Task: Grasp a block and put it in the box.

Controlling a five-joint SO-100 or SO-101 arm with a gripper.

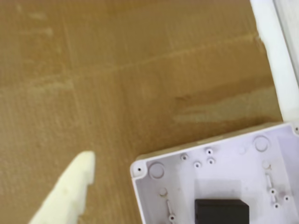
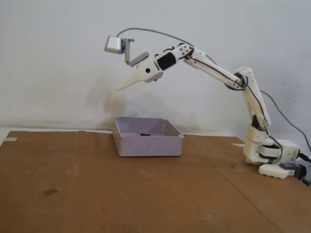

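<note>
Fixed view, near to far: a small dark flat brown mark [image 2: 49, 192] is lying on the brown corrugated cardboard sheet [image 2: 146, 194] that is covering the table. Farther back, the shallow square pale grey-lavender plastic box [image 2: 148, 144] is resting on the cardboard. The small matte black rectangular block [image 2: 145, 134] is lying inside it on the floor; in the wrist view the block [image 1: 221, 211] is sitting near the lower picture edge, apart from the box [image 1: 149, 184] walls. The white two-finger gripper [image 2: 120, 88] is hanging in the air above the box's left part, well clear of it, holding nothing; its fingers are appearing as one closed point. The white jointed arm [image 2: 218, 77] is reaching leftward from its base [image 2: 272, 158], carrying a grey boxy camera module [image 2: 114, 44] before the pale wall [image 2: 58, 73].
</note>
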